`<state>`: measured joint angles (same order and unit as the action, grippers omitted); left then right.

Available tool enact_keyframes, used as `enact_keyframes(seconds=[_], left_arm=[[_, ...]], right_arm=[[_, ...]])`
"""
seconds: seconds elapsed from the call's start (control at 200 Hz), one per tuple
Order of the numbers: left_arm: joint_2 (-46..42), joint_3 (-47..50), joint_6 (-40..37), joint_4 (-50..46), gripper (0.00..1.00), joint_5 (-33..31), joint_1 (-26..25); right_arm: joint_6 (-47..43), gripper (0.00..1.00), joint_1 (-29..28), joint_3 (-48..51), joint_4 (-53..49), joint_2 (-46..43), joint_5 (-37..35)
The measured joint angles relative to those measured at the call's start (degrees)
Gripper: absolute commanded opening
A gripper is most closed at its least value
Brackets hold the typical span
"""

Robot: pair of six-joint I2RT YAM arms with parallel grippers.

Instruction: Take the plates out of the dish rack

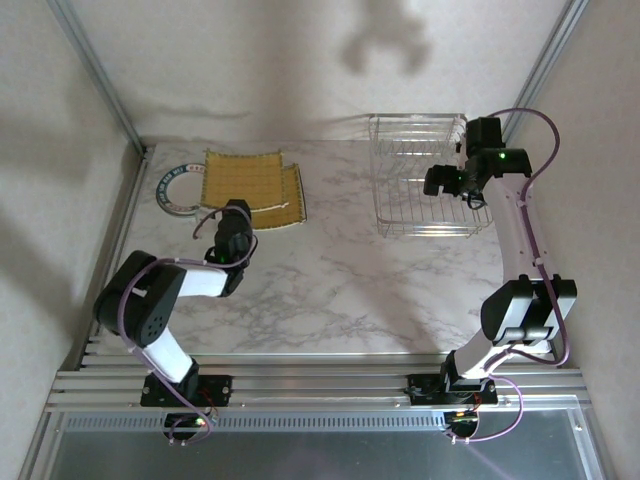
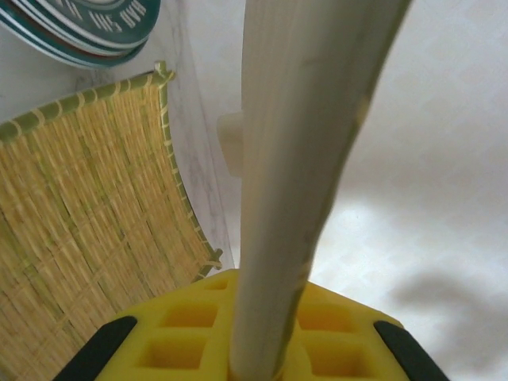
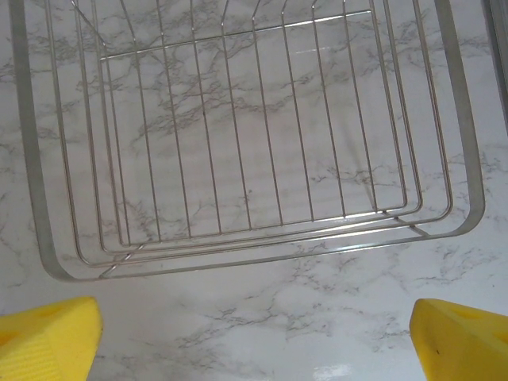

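A marble bench (image 1: 340,290) seen from above, with two robot arms bolted at its near edge; the wire dish rack (image 3: 25,159) stands at the far right of the bench, and the marble shows through its thin silver wires; the right hand (image 3: 254,341) hangs above the near side of the rack, its yellow fingers (image 3: 48,341) spread wide apart with nothing between them; at the far left of the bench are the yellow square plates (image 1: 243,180), grid-patterned, one overlapping the other, and just beside them to the left sits a stack of round plates (image 2: 87,24) with dark banded rims; the left hand (image 2: 254,341) is at the near edge of the yellow plates, its fingers clamped tight on a plate (image 2: 302,159) that is seen edge-on from the wrist, between the yellow pads; its face cannot be made out from this angle.
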<state>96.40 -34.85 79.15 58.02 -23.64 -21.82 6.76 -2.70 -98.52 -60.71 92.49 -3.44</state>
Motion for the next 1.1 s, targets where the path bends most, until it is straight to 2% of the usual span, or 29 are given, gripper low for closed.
enact_keyframes(seconds=[0.506,1.096], left_arm=[[12.9,-7.2,2.8,2.1,0.00,-0.1,-2.1],[13.6,-8.2,3.7,0.3,0.00,-6.2,-4.3]], right_arm=[[-0.2,0.99,0.0,0.2,0.1,0.0,0.2],[-0.2,0.99,0.0,0.5,0.5,0.0,0.6]])
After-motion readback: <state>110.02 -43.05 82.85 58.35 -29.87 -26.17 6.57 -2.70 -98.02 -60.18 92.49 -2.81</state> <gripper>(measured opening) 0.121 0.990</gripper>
